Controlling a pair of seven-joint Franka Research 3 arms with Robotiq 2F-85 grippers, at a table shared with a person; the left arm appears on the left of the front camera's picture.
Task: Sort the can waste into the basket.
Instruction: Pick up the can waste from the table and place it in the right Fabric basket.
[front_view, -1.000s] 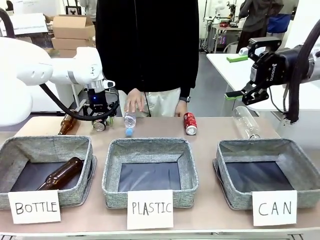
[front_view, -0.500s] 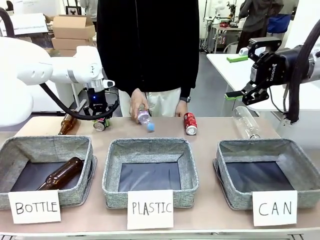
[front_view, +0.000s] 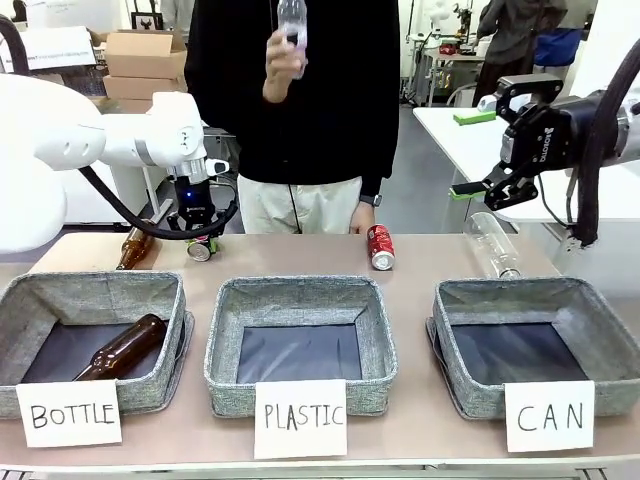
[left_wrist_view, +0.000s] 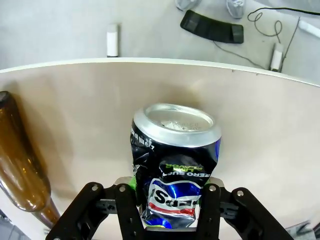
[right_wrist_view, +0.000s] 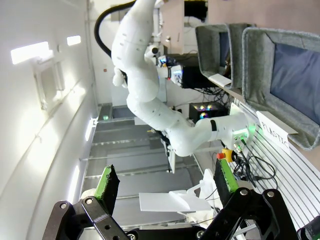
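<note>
The dented black metal can carries yellow-green print and a blue, red and white logo below its silver end. The small red metal can bears white lettering. The grey woven-fabric basket has a dark floor and a white card.

White shell and black metal, that is me.
My left arm is smooth white with a looping black cable; my right gripper is black, bolted at its joints, with green pads.
</note>
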